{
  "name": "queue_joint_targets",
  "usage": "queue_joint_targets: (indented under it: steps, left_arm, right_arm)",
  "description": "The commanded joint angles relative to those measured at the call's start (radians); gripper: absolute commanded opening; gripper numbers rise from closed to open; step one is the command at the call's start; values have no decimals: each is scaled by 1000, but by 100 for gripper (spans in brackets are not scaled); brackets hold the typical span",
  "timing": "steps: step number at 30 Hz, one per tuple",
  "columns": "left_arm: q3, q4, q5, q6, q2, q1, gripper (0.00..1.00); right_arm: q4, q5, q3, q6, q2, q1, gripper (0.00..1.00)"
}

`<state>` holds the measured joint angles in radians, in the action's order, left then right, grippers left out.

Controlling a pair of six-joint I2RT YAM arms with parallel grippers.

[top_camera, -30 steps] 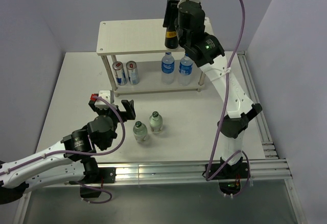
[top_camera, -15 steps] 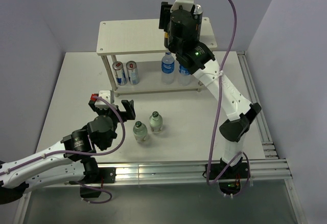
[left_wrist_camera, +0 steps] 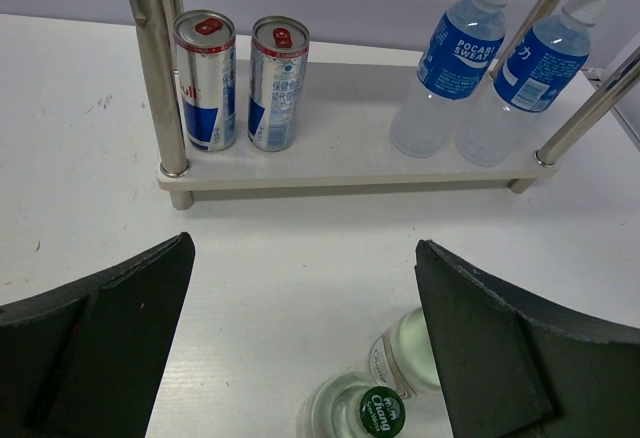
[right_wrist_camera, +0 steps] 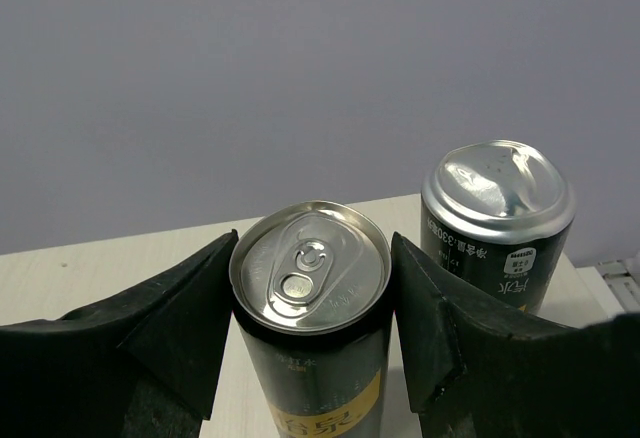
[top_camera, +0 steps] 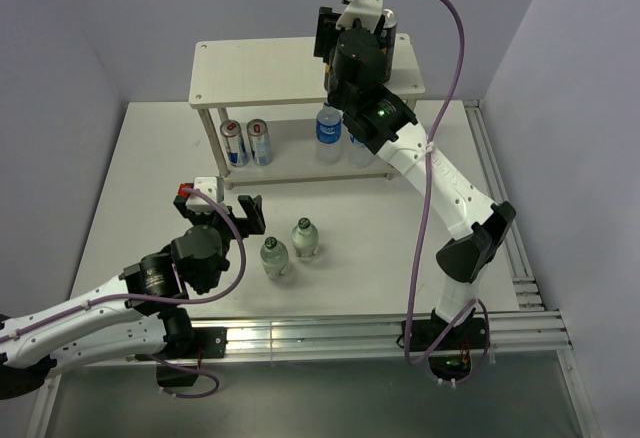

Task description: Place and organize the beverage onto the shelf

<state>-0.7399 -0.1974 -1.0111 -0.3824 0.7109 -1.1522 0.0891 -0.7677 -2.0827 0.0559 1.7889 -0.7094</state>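
Observation:
My right gripper (right_wrist_camera: 310, 293) is shut on a black can with a gold label (right_wrist_camera: 310, 268), upright over the shelf's beige top board (right_wrist_camera: 90, 273). A second black can (right_wrist_camera: 497, 220) stands just to its right. In the top view the right gripper (top_camera: 352, 36) is at the top board's (top_camera: 255, 70) back right, and its wrist hides the held can. The second can (top_camera: 389, 22) shows beside it. My left gripper (left_wrist_camera: 305, 338) is open and empty above the table, in front of the shelf. Two green-capped glass bottles (left_wrist_camera: 375, 413) (left_wrist_camera: 412, 346) stand just below it.
On the lower board (left_wrist_camera: 340, 163) stand two slim blue-and-silver cans (left_wrist_camera: 205, 80) (left_wrist_camera: 277, 82) at the left and two blue-labelled water bottles (left_wrist_camera: 450, 58) (left_wrist_camera: 525, 73) at the right. The glass bottles (top_camera: 273, 255) (top_camera: 305, 237) stand mid-table. A metal rail (top_camera: 520, 258) runs along the table's right edge.
My right arm has held the black can in nearly the same place, beside the second can. The left arm has not moved.

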Motion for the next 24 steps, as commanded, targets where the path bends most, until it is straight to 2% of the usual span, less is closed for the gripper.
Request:
queue_joint_targets:
  steps: [1,9,15,20,23,24]
  left_arm:
    - [-3,39,-7,14,1,3,99]
    - [-3,36,-9,11,1,3,99]
    - [-4,30,-11,8,-1,3,99]
    - [-6,29,-9,8,-1,3,99]
    - [-7,27,-7,7,1,3,99]
    - [-7,26,-9,7,2,5,99]
  right_arm:
    - [87,-73,-25,77,43,10,0]
    - [26,-102,-56,157,76,10,0]
    - [-46,-108,35,142,52,19,0]
    - [-31,-76,102,87,27,22,0]
    - [-14,-54,121,71,20,24,17]
    - [-15,-45,127,65,17,22,32]
